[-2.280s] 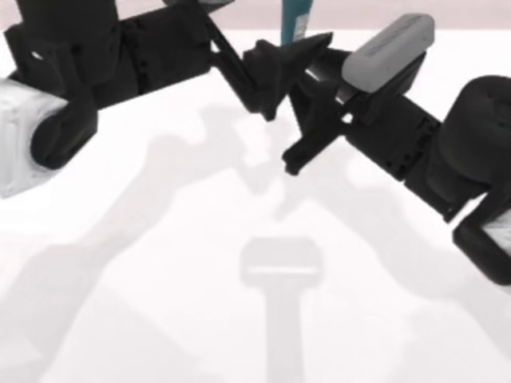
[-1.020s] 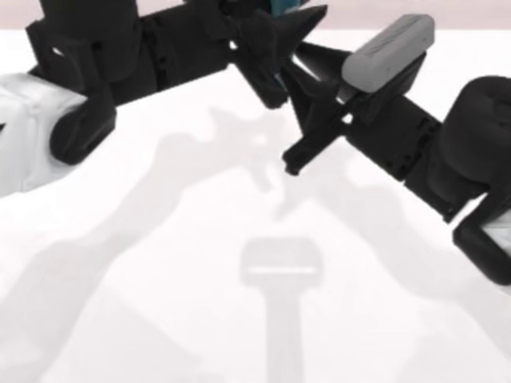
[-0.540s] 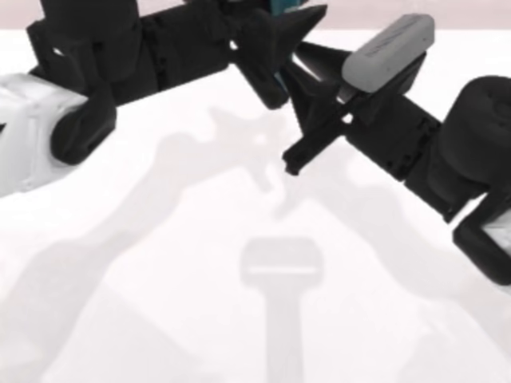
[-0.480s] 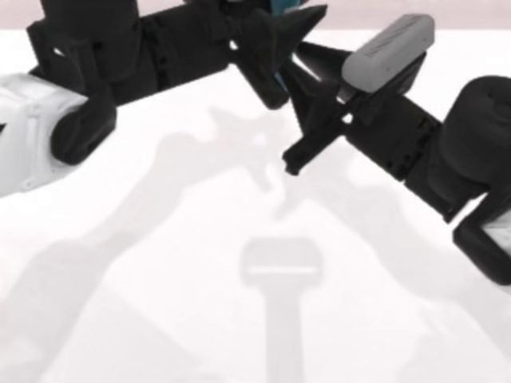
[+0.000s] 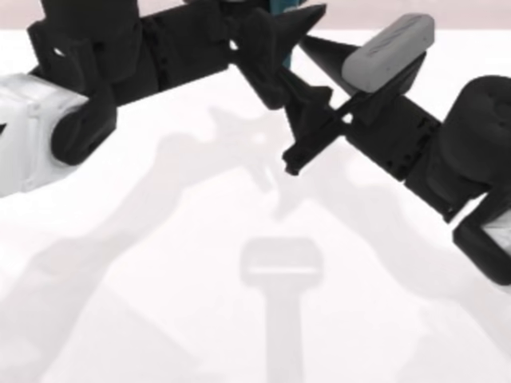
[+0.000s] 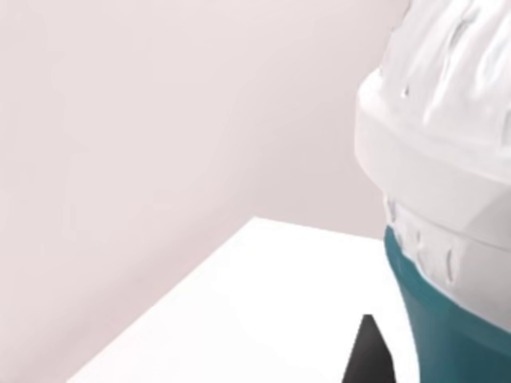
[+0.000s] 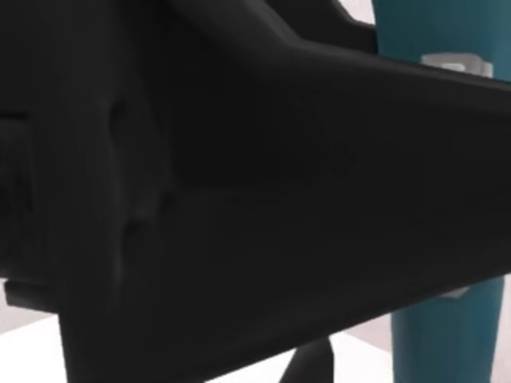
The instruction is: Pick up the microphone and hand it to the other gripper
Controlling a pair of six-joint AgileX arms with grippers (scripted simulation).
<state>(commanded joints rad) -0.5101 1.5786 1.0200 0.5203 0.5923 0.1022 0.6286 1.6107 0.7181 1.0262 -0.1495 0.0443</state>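
Against the frame half a second back, my right gripper [image 5: 307,84] has spread: its far finger now points out toward 11 o'clock, apart from the near finger that reaches down to about 7 o'clock of the meeting point, so these jaws stand released. Two seconds back they were closed at the microphone's handle. My left gripper [image 5: 275,48] has not shifted since a second ago; it sits at 12 o'clock of the top view, its wedge fingers clenched on the microphone [image 5: 283,6], of which only a sliver of teal handle shows at the frame's upper edge. In the left wrist view the microphone [image 6: 447,199] fills the side of the picture, white mesh head over teal handle, with one black fingertip [image 6: 369,359] just beside it. In the right wrist view a black finger [image 7: 239,191] blocks most of the sight; behind it the teal handle [image 7: 447,335] stands upright with its white switch plate [image 7: 453,62]. The white table [image 5: 160,279] carries only shadows.
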